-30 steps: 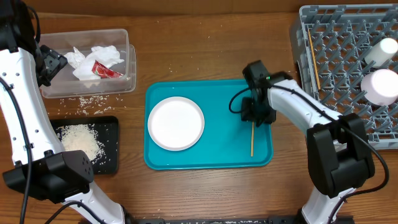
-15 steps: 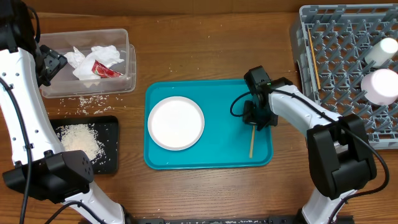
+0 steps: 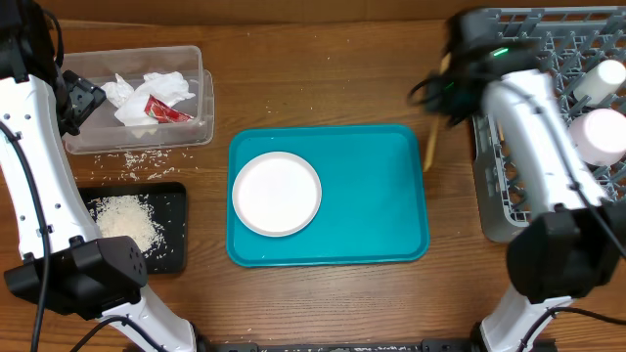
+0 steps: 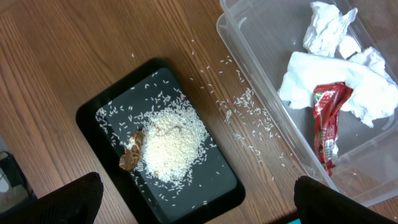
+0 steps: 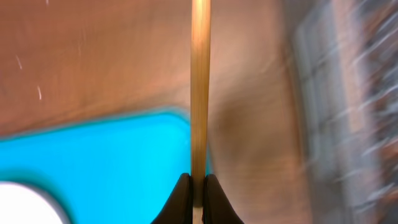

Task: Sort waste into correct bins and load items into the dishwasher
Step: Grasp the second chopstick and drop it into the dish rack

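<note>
My right gripper [image 5: 198, 186] is shut on a thin wooden chopstick [image 5: 200, 93]. From overhead the chopstick [image 3: 428, 147] hangs above the table between the teal tray [image 3: 391, 235] and the grey dishwasher rack [image 3: 548, 59], with the right gripper [image 3: 452, 78] partway along it. A round white plate [image 3: 277, 194] lies on the teal tray. My left gripper [image 4: 196, 182] is open above the black tray [image 4: 211, 186], which holds rice [image 4: 171, 143] and a brown scrap [image 4: 132, 155]. The clear tub [image 4: 249, 74] holds tissue [image 4: 323, 81] and a red wrapper [image 4: 326, 124].
A white bowl [image 3: 599, 135] and a white cup [image 3: 602, 80] sit in the rack at the right. Loose rice grains [image 3: 137, 159] are scattered on the wood between the tub [image 3: 196, 59] and the black tray [image 3: 176, 254]. The right wrist view is motion-blurred.
My right gripper shut on the chopstick lying on the teal tray, lifted it, and carried it up and right to the rack's left edge. The left arm has not moved.
</note>
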`<state>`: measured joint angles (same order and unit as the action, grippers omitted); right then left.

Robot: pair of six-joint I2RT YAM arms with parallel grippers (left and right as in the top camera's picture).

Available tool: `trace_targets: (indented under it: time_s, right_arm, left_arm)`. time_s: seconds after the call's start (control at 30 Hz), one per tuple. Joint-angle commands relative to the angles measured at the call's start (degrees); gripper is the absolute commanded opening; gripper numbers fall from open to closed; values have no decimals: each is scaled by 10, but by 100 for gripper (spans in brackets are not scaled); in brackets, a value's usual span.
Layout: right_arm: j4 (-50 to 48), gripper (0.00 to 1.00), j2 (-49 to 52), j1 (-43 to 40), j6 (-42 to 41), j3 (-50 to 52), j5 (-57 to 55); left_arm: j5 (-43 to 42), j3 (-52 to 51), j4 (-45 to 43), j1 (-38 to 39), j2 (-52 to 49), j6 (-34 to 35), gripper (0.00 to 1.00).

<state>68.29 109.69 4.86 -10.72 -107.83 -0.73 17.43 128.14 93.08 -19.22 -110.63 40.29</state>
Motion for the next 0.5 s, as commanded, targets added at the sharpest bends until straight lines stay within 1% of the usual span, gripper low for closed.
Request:
trace_targets:
  time_s: [0.0, 0.2, 0.33, 0.37, 0.4, 0.47]
  right_arm:
    - [-14, 4, -5, -56, 172, -56, 8]
    - [-66, 4, 9, -133, 263, -44, 8]
    - [-74, 4, 28, -159, 286, -18, 8]
    - [-77, 6, 34, -163, 286, -11, 8]
    - [-78, 11, 43, -168, 288, -2, 8]
    - [-77, 14, 52, -171, 287, 7, 8]
  left_arm:
    - [10, 5, -1, -2, 3, -5, 100]
    - [10, 5, -1, -2, 3, -5, 100]
    - [10, 5, -1, -2, 3, -5, 100]
    - [10, 5, -1, -2, 3, -5, 100]
    - [10, 5, -1, -2, 3, -5, 100]
    - [10, 5, -1, -2, 3, -5, 100]
